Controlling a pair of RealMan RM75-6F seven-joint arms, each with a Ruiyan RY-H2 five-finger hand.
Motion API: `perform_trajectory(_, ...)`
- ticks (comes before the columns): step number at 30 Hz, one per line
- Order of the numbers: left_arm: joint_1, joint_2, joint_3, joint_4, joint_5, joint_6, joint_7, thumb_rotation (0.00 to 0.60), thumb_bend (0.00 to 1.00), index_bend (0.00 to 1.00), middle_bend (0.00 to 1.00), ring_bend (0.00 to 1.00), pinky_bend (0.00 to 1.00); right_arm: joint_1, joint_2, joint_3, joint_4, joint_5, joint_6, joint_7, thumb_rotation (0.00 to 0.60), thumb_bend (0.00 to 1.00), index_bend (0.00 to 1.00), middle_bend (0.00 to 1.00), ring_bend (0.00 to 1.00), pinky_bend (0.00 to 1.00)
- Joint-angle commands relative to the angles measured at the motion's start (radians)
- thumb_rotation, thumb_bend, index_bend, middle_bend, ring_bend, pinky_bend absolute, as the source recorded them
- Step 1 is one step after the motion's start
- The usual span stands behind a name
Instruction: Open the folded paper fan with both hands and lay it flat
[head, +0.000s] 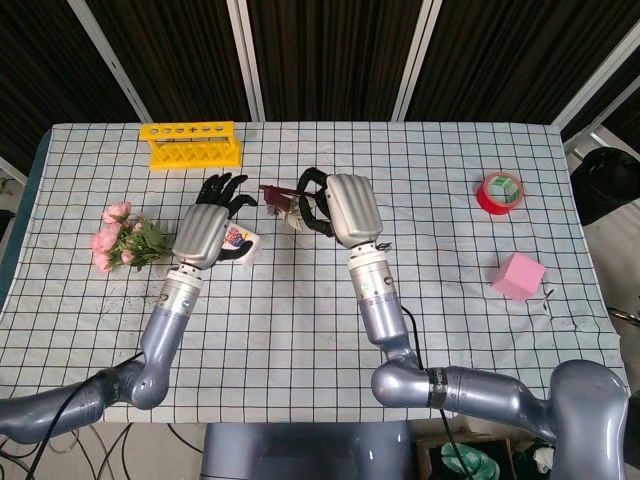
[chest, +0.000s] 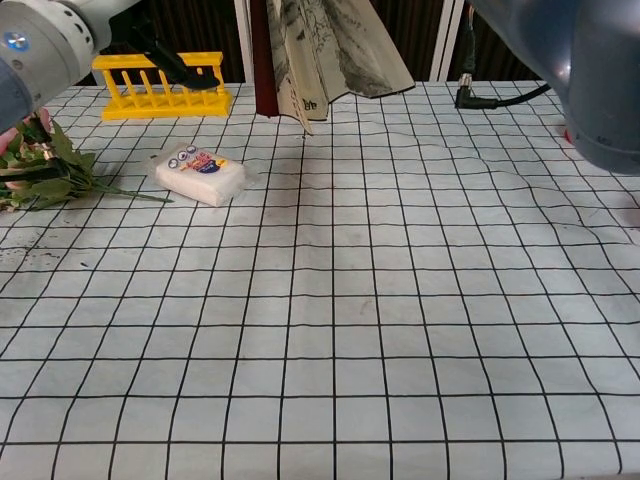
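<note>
Now right hand (head: 340, 207) fingers clamp the part-open fan (chest: 320, 55), ink painting w/ small unreadable script. Left hand (head: 208, 225) fingers spread apart, holding nothing, over the white packet (chest: 196, 176).

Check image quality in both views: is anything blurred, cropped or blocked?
Head view: even light, sharp throughout; the right hand covers most of the fan, and the left hand partly hides the packet. Chest view: the fan is cut off at the top edge, the right arm looms large and soft at top right, and the cloth stays sharp.
</note>
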Motion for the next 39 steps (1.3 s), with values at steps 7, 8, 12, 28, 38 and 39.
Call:
perform_trajectory(7, -0.047, -0.049, -0.03, 0.072, -0.057, 0.001, -0.022, 0.6, 0.28, 0.38, 0.12, 0.0, 0.03, 0.003, 0.02, -0.001, -0.024, 0.022, 0.007, 0.001, 0.6, 0.61, 0.9, 0.98, 1.0, 0.96)
perform_trajectory(8, -0.051, -0.053, -0.032, 0.079, -0.066, -0.001, -0.025, 0.6, 0.28, 0.39, 0.12, 0.0, 0.03, 0.004, 0.021, 0.0, -0.029, 0.026, 0.009, 0.001, 0.6, 0.61, 0.9, 0.98, 1.0, 0.96)
perform_trajectory(12, -0.066, -0.067, -0.032, 0.107, -0.096, -0.008, -0.022, 0.6, 0.3, 0.41, 0.12, 0.0, 0.03, 0.009, 0.027, 0.002, -0.048, 0.04, 0.014, -0.001, 0.6, 0.61, 0.9, 0.98, 1.0, 0.96)
perform_trajectory(28, -0.136, -0.13, -0.041, 0.201, -0.206, -0.051, -0.012, 0.6, 0.33, 0.45, 0.14, 0.0, 0.03, 0.029, 0.055, 0.005, -0.114, 0.076, 0.039, -0.019, 0.6, 0.61, 0.9, 0.98, 1.0, 0.96)
perform_trajectory(38, -0.17, -0.157, -0.053, 0.23, -0.254, -0.058, 0.0, 0.6, 0.36, 0.49, 0.17, 0.0, 0.03, 0.035, 0.07, 0.003, -0.13, 0.095, 0.046, -0.02, 0.6, 0.61, 0.9, 0.98, 1.0, 0.96)
perform_trajectory(39, -0.173, -0.159, -0.052, 0.235, -0.256, -0.058, 0.002, 0.6, 0.37, 0.49, 0.17, 0.0, 0.03, 0.035, 0.072, 0.003, -0.132, 0.096, 0.047, -0.019, 0.6, 0.61, 0.9, 0.98, 1.0, 0.96)
